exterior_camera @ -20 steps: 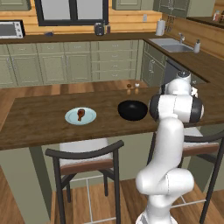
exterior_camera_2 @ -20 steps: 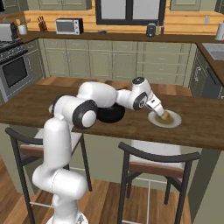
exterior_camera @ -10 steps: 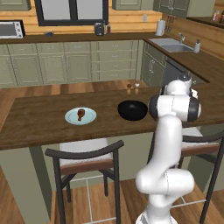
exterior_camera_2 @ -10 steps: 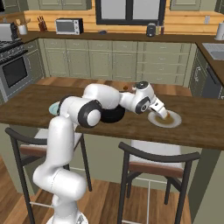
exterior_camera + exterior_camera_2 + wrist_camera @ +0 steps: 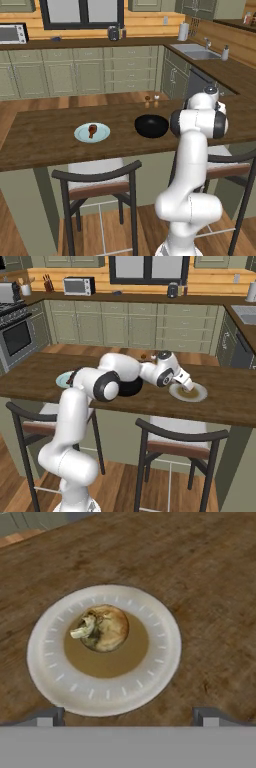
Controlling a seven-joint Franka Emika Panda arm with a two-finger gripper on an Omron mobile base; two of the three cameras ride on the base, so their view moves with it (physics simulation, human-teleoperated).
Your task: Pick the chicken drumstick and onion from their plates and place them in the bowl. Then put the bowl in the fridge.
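Kitchen cabinets in pale green line the background, and a long dark wooden tabletop [image 5: 230,393] carries every item of the task. In the right base view, the white arm reaches across this tabletop, with the hand [image 5: 187,385] poised just above a white-rimmed round plate with a brown centre [image 5: 199,394]. The hand view looks straight down on this plate; the small pale yellowish-tan onion [image 5: 102,628] sits slightly toward 11 o'clock of the plate's centre. Both dark fingertips [image 5: 50,716] appear at the lower edge, spread wide apart and holding nothing. They are positioned well to either side, presumably so that the jaws can descend around the onion without contact.

The glossy black round bowl [image 5: 151,126] stands near the middle of the tabletop in the left base view, and appears to contain nothing. At its 9 o'clock lies a flat pale blue plate [image 5: 102,135] bearing the reddish-brown chicken drumstick [image 5: 92,130]. Both foods remain on their plates, so the task is judged to be at its first pick. The next move calls for shifting the hand toward the onion, since it sits off-centre between the fingertips, then lowering.
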